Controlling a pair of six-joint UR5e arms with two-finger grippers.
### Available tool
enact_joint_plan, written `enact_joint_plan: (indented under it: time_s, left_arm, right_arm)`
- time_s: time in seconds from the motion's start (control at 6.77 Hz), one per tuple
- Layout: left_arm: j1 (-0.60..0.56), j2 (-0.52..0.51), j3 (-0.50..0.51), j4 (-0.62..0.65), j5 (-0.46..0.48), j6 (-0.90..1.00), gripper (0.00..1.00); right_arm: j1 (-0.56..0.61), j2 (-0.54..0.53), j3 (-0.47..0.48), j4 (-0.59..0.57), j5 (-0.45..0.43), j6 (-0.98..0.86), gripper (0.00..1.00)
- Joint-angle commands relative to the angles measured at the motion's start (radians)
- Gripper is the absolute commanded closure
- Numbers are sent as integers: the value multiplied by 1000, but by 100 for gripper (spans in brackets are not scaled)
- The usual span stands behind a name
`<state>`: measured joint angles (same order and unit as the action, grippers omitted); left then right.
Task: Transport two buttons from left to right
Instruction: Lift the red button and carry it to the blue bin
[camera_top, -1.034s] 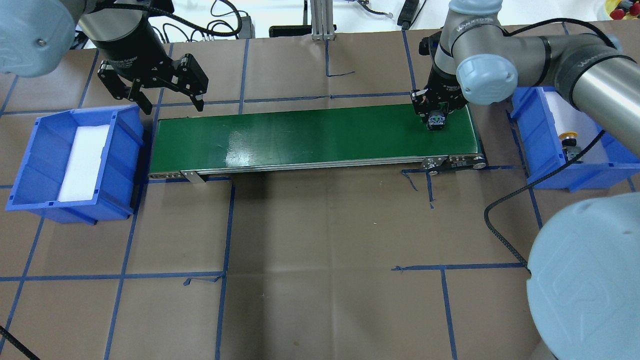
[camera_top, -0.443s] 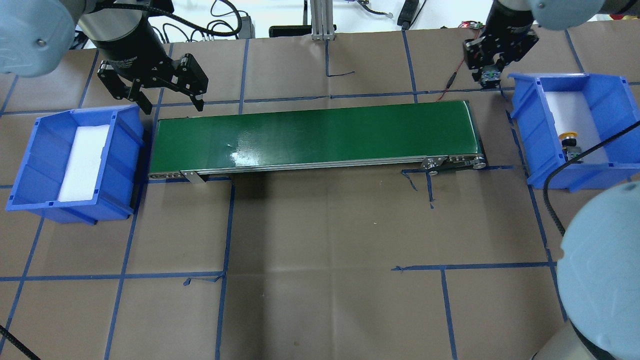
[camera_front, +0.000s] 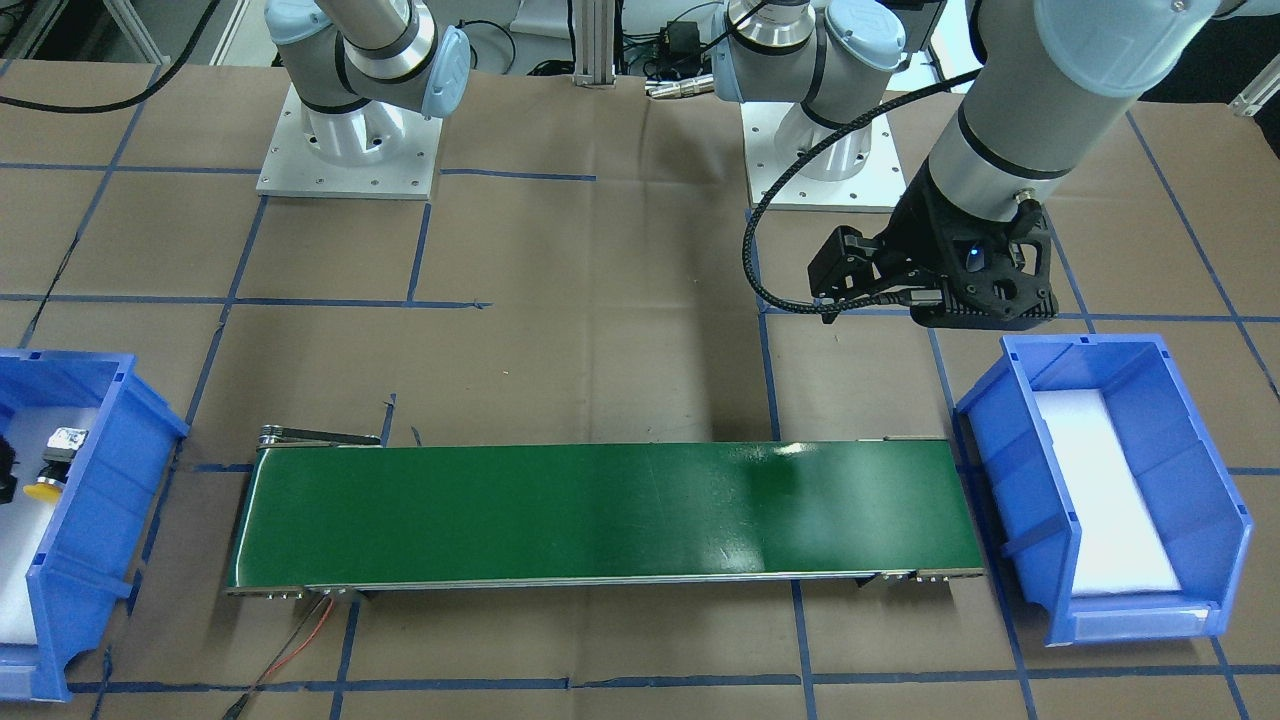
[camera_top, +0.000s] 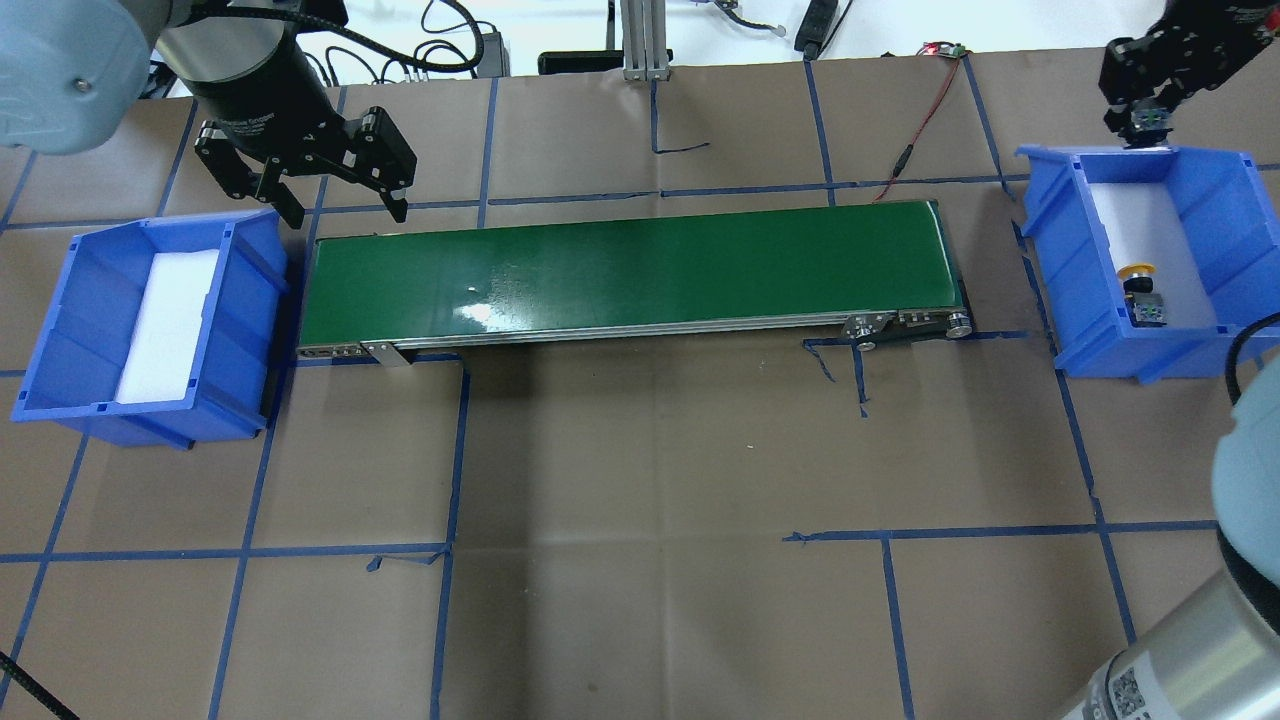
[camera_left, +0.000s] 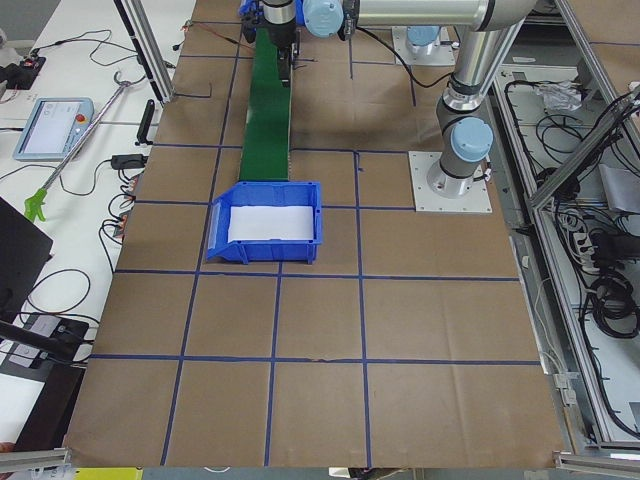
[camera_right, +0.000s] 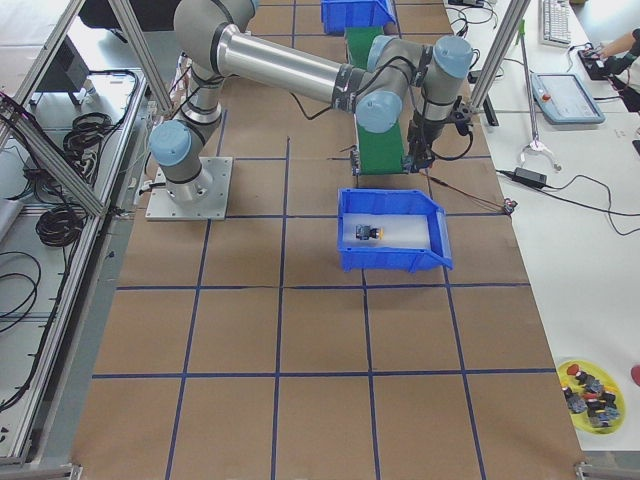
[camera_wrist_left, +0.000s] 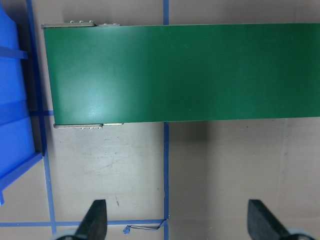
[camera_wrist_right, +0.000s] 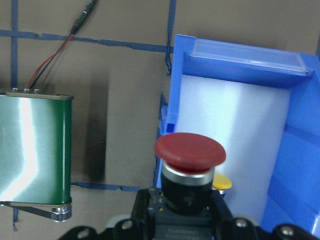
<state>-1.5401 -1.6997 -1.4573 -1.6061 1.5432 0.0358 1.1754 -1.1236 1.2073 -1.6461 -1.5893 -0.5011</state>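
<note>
My right gripper (camera_top: 1143, 120) is shut on the red button (camera_wrist_right: 190, 152), cap up, and hangs over the far rim of the right blue bin (camera_top: 1052, 262). The yellow button (camera_top: 1140, 280) lies on its side on the white foam inside that bin; it also shows as the yellow button (camera_front: 47, 485) and the yellow button (camera_wrist_right: 223, 182). My left gripper (camera_top: 347, 214) is open and holds nothing, hovering by the far left corner of the green conveyor belt (camera_top: 630, 270). Its fingertips (camera_wrist_left: 95, 220) stand wide apart over brown paper.
The left blue bin (camera_top: 60, 300) holds only white foam. A red-and-black cable (camera_top: 915, 125) runs from the belt's far right corner. An aluminium post (camera_top: 645, 40) stands at the back. A yellow dish of spare parts (camera_right: 590, 385) sits apart.
My right gripper lifted the red button off the belt's right end and carried it right and away, to the right bin's far rim. The left arm stayed still.
</note>
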Motion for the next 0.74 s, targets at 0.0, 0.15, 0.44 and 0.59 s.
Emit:
enact_joint_plan:
  time_s: [0.0,0.15,0.44,0.59]
  left_arm:
    - [0,0,0,0,0,-1,0]
    - [0,0,2,0,0,-1,0]
    - [0,0,2,0,0,-2,0]
    - [0,0,2,0,0,-2,0]
  right_arm:
    - [-69,60,-3,-99,15,-100,94]
    - [-72,102,-2,-151,14,-138,94]
    - [-88,122,50,-155,3,-154,94]
    - [-97,136,87,-188,5,-152,94]
